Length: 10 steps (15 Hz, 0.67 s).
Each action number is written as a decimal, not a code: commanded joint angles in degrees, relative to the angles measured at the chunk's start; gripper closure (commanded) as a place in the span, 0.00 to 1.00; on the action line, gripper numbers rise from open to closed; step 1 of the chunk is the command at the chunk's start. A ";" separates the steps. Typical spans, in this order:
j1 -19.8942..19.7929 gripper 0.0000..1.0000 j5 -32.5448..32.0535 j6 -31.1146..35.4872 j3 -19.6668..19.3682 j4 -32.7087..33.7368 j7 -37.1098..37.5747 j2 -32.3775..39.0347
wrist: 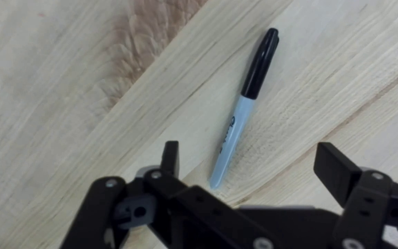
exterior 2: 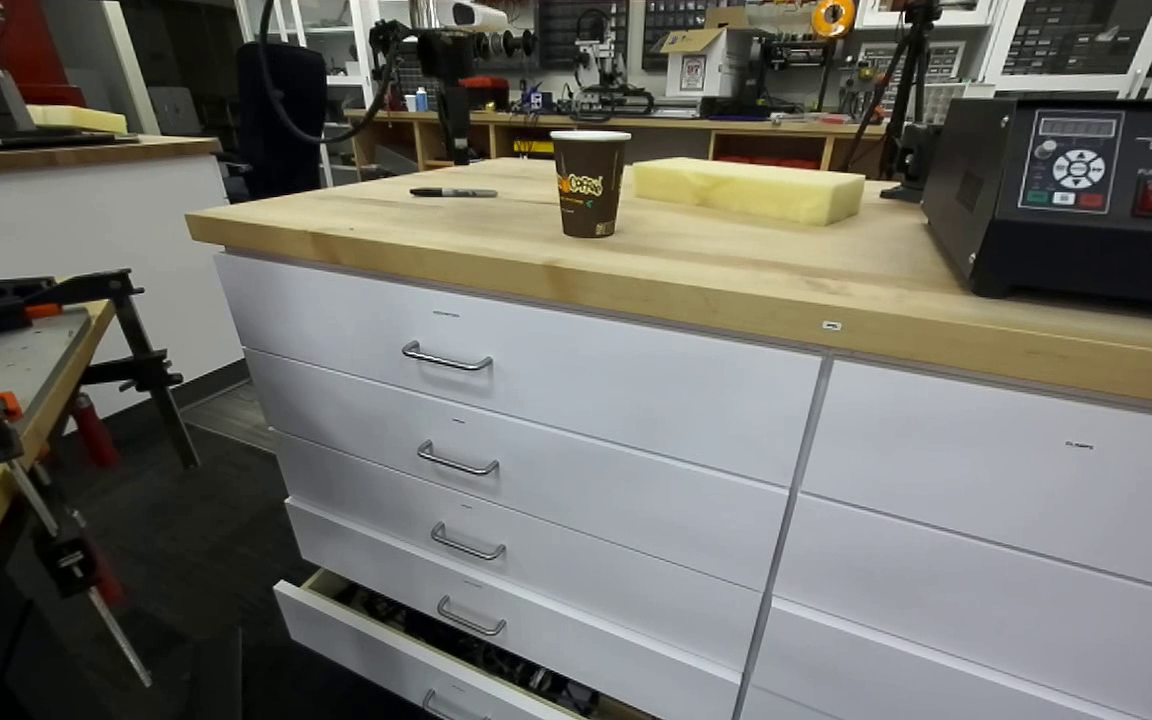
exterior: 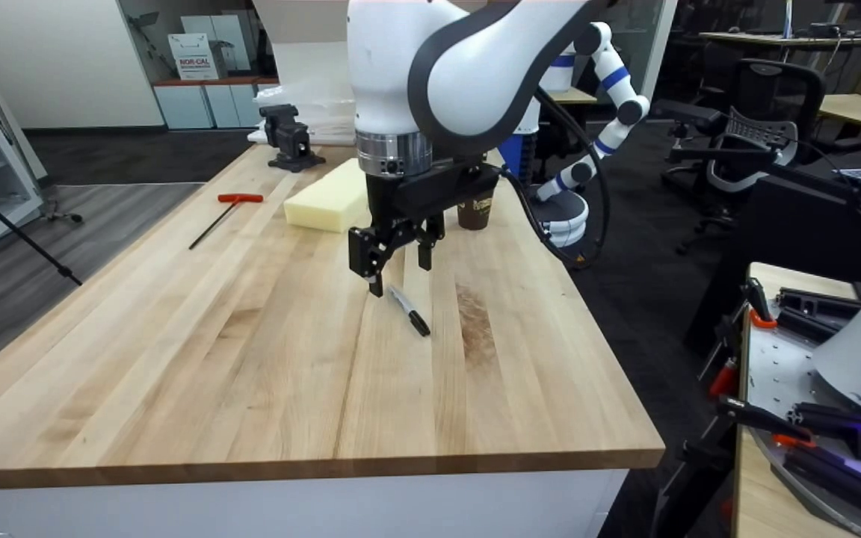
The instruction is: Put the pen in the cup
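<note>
Jaws spread: the gripper (exterior: 400, 270) points down at the wooden tabletop (exterior: 251, 388), fingertip height above the wood uncertain to my eye. The pen (wrist: 245, 103), grey barrel and black cap, lies flat below the jaws. In the wrist view its barrel end lies between the two fingers (wrist: 335, 171), apart from both, and its cap reaches past the fingertips. The cup (exterior: 475, 213), dark brown, stands upright; in an exterior view I see it beyond the jaws, partly hidden by the arm's black wrist section (exterior: 438, 187). Also beyond the jaws, opposite side from the cup: a yellow foam block (exterior: 326, 198) and, farther out, a red-handled tool (exterior: 240, 198).
</note>
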 commanded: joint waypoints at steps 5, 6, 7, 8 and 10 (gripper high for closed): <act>3.75 0.40 -1.32 4.90 -3.91 0.03 4.94 3.24; 3.96 0.47 -1.31 5.06 -4.09 -0.04 5.09 3.35; 4.13 0.53 -1.30 5.12 -4.22 -0.13 5.24 3.41; 4.26 0.61 -1.24 5.15 -4.25 -0.31 5.36 3.35; 4.45 0.73 -1.30 4.98 -4.31 -0.49 5.62 3.23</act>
